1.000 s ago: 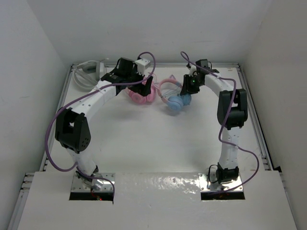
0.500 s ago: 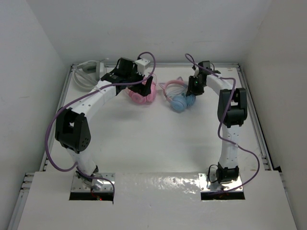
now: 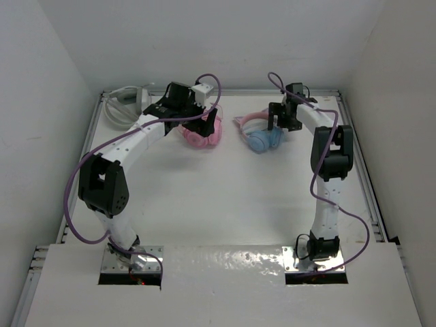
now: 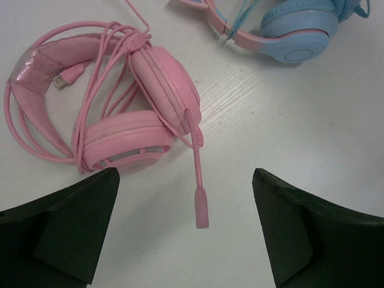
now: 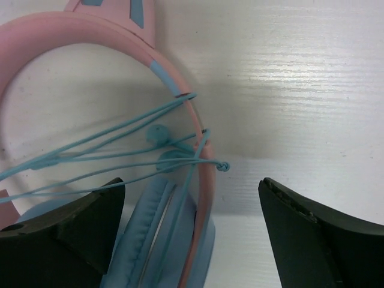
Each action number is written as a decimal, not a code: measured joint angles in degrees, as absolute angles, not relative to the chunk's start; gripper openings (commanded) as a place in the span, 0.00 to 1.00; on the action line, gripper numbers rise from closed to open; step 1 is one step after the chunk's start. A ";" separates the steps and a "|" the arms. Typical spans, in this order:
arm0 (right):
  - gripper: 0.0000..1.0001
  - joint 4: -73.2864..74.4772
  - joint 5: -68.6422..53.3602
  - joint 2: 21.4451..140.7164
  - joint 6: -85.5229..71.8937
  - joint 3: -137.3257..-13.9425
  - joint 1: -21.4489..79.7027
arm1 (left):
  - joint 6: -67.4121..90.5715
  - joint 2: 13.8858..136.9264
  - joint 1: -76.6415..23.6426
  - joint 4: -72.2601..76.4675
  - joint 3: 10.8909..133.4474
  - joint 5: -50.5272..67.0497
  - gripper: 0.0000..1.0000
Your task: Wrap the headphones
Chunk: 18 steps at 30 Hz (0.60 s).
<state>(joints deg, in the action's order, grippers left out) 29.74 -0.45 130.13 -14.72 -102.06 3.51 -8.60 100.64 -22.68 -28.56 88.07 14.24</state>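
Note:
The headphones point(image 3: 259, 133) lie near the back of the table, pink headband with cat ears and light-blue ear cups. Their thin light-blue cable point(image 5: 114, 157) runs in several strands across the headband point(image 5: 120, 42) and ends in a small knot. My right gripper point(image 3: 283, 123) hovers over their right side, open, its jaws wide on either side of an ear cup point(image 5: 162, 246) without touching it. My left gripper point(image 3: 204, 122) is open above the all-pink headphones point(image 4: 120, 114), whose mic boom point(image 4: 198, 180) points between its fingers. The blue ear cups point(image 4: 297, 27) show at the top of the left wrist view.
Grey-white headphones point(image 3: 126, 103) rest in the far-left corner. The all-pink headphones point(image 3: 199, 135) lie just left of the blue pair. A raised rim point(image 3: 357, 146) borders the table on the right, and white walls stand close around.
My right gripper carried the headphones back and to the right, then opened and let them go. The left arm has not moved.

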 measured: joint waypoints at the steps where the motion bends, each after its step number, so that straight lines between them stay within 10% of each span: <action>1: 0.95 29.67 -0.62 129.99 -14.50 -102.02 3.49 | -8.60 100.64 -22.68 -28.56 88.07 14.22 0.91; 12: 0.99 25.58 -5.76 108.53 -12.60 -89.25 3.44 | -9.02 100.60 -22.50 -28.86 88.12 12.67 0.97; 16: 0.49 25.69 -9.28 98.98 -12.12 -88.55 2.07 | -9.50 100.09 -21.06 -30.20 88.47 12.71 0.97; 18: 0.72 25.36 -12.75 95.88 -13.80 -87.44 -0.91 | -10.15 99.37 -19.57 -30.59 88.51 12.67 0.97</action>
